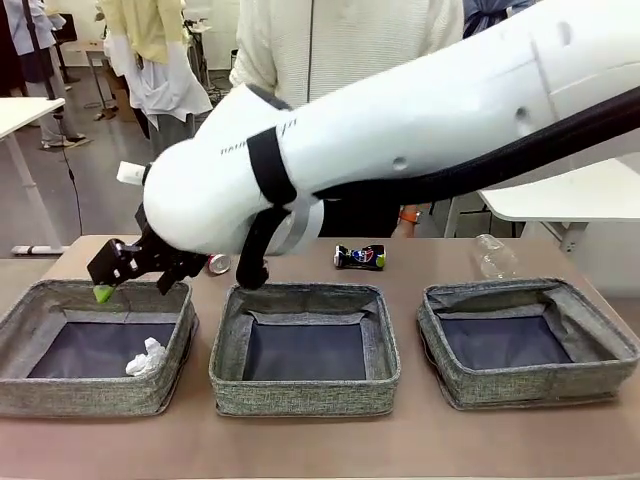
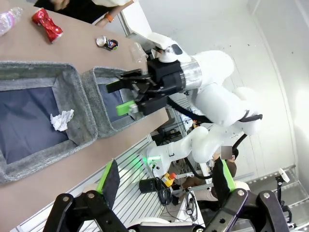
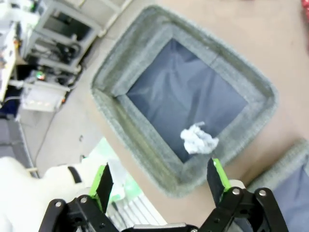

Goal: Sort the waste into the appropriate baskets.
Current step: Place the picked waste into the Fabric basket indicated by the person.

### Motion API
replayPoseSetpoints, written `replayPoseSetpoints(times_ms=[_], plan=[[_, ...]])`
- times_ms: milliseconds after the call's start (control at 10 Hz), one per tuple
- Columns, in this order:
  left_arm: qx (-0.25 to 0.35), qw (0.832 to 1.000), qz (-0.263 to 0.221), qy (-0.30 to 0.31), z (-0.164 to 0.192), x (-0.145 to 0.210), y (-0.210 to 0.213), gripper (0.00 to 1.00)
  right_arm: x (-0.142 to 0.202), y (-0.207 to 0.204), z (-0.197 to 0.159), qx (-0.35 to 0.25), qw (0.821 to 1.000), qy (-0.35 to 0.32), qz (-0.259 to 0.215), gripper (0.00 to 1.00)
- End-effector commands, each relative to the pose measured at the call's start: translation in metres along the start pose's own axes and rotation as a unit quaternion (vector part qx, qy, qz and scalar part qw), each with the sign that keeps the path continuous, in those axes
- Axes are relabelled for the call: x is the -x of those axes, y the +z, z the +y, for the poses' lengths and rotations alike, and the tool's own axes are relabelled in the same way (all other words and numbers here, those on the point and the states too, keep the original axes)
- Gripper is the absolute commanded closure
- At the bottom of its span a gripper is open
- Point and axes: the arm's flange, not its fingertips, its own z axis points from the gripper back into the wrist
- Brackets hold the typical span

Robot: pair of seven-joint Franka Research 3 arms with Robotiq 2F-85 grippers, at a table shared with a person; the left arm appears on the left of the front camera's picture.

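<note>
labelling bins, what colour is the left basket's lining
Dark bluish grey basket lining, clearest in the right wrist view.

Brown counter up front, smooth grey floor behind it. A white table stands far left and a second white table at right. The left wrist view shows a plain white wall, evenly lit. The right wrist view shows a grey metal shelf unit on the floor, off the counter's edge.

Baskets: grey woven walls, dark grey lining. Paper ball: white. Red can, dark blue can, brown surface.
</note>
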Motion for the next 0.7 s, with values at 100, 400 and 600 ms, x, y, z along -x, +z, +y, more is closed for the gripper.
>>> replayPoseSetpoints(times_ms=[100, 400, 600], plan=[[0.008, 1.000, -0.005, -0.010, -0.003, -0.001, 0.000, 0.00, 0.073, 0.134, -0.036, 0.042, 0.998, -0.034, 0.019, 0.00], [0.008, 1.000, -0.005, -0.010, -0.003, -0.001, 0.000, 0.00, 0.149, 0.202, -0.088, 0.054, 0.987, -0.134, -0.078, 0.00], [0.008, 1.000, -0.005, -0.010, -0.003, -0.001, 0.000, 0.00, 0.110, 0.199, -0.078, 0.040, 0.990, -0.120, -0.061, 0.00]])
